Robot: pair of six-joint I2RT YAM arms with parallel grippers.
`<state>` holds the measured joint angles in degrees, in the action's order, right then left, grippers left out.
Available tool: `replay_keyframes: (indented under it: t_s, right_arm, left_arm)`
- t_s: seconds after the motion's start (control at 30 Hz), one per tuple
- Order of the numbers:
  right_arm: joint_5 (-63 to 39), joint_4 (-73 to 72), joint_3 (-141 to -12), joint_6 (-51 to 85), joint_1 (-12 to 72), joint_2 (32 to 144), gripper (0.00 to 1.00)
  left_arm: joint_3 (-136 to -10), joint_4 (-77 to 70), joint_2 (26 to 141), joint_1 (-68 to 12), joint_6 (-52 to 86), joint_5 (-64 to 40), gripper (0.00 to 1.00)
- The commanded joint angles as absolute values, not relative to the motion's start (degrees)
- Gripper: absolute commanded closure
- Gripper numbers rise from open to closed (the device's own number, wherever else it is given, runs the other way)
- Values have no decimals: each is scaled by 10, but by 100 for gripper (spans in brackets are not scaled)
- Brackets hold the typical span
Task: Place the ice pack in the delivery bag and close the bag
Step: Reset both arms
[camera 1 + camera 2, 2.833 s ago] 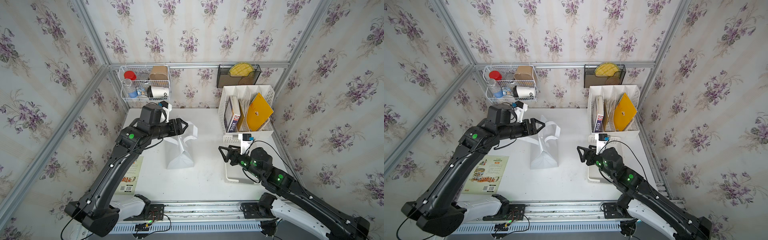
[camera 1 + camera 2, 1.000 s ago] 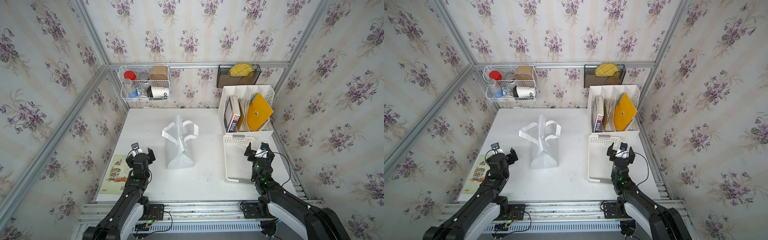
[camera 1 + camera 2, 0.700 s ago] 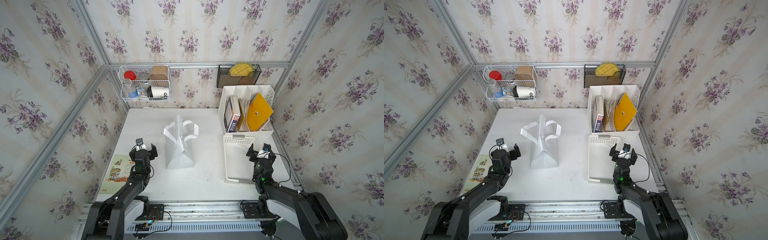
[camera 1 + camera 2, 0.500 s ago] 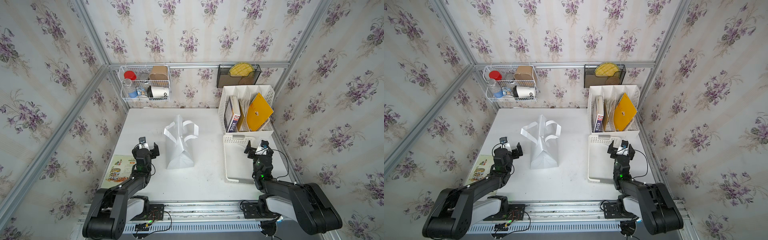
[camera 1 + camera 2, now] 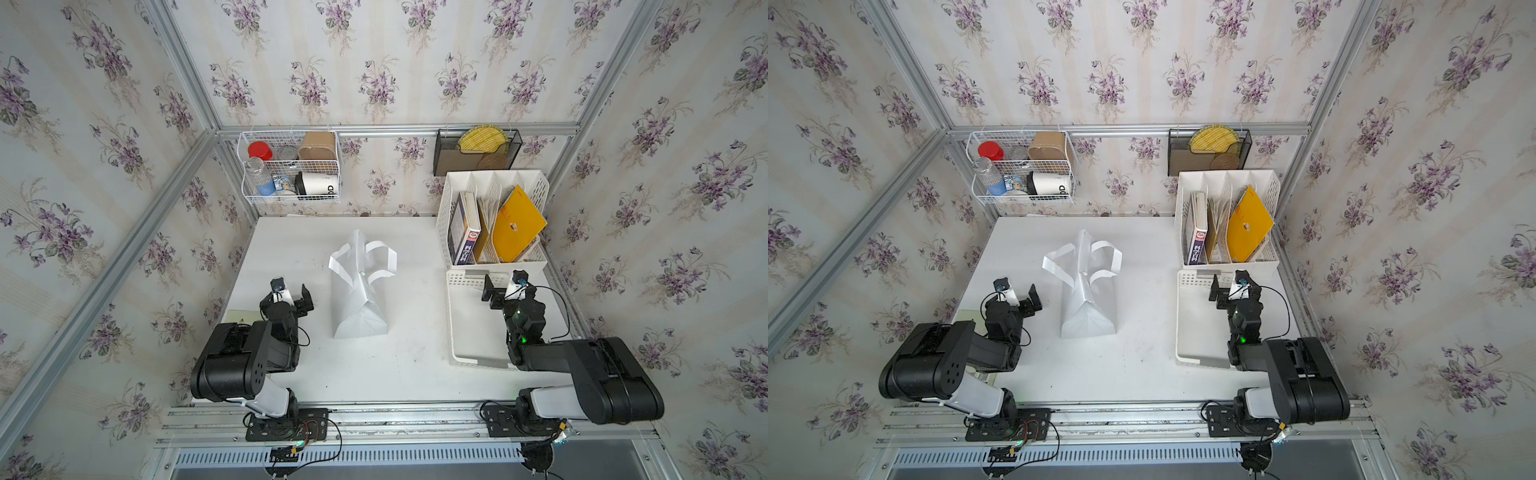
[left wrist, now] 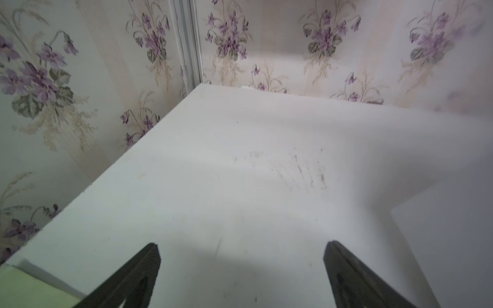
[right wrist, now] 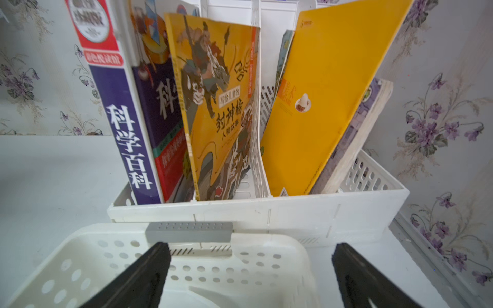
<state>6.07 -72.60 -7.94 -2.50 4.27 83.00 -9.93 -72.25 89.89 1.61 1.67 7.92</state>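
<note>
**Standing tall in the middle: the delivery bag (image 5: 360,299)**

Both top views show the delivery bag (image 5: 1088,307) upright near the centre of the table (image 5: 374,374). It's a tall white wedge, pinched narrow at the top, with two flat strap handles looping loose above it. The ice pack doesn't show in any view, so there's no telling where it lies.

The left gripper (image 5: 291,296) sits low near the bag, jaws spread wide over bare tabletop with nothing between them. The right gripper (image 5: 508,291) is likewise wide apart and empty, over the far end of a low white perforated tray (image 5: 453,332).

The tabletop is matte white with faint dark scuffs. Right behind the tray, a white slotted file rack (image 5: 538,187) holds books (image 5: 467,232) and a glossy yellow folder (image 5: 515,224). A white wire basket (image 5: 291,199) and a black mesh holder (image 5: 444,164) hang on the back wall. Purple floral wallpaper (image 5: 374,75) on cream covers every wall, edged by aluminium rails (image 5: 395,128).
</note>
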Motion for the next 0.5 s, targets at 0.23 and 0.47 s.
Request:
replay_keyframes:
  t_s: [0.23,0.47]
  right_arm:
    - [36,-773,-108,-10,38,880,0]
    - [86,-758,-121,8,37,883,0]
  left_arm:
    - [-159,-630,882,18,8,22,1]
    - [-193,-566,881,7,0,45,0]
